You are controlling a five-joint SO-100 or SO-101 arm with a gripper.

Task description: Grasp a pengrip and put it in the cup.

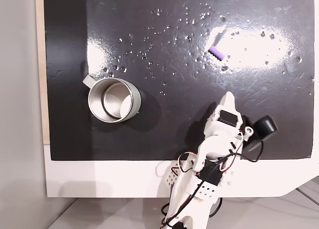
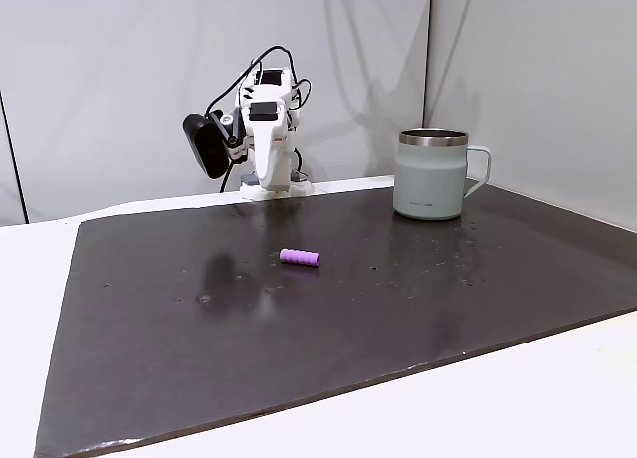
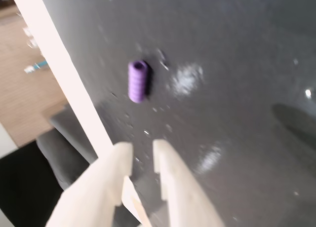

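Purple pengrip [image 3: 138,81] lying loose on the black mat [image 2: 398,319].
Short, ribbed, hollow-ended tube, resting on its side well apart from the silver cup [image 1: 113,100]; the gripper [image 3: 143,155] is hovering short of it, jaws narrow and holding nothing.

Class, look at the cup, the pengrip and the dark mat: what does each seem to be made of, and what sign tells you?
The cup: likely metal, shiny steel rim and reflective inside; its outer wall looks matte pale grey, possibly coated.
The pengrip: probably soft rubber or silicone, matte purple with moulded ribs.
The mat: a smooth, glossy black sheet, perhaps plastic or vinyl, showing glare patches.
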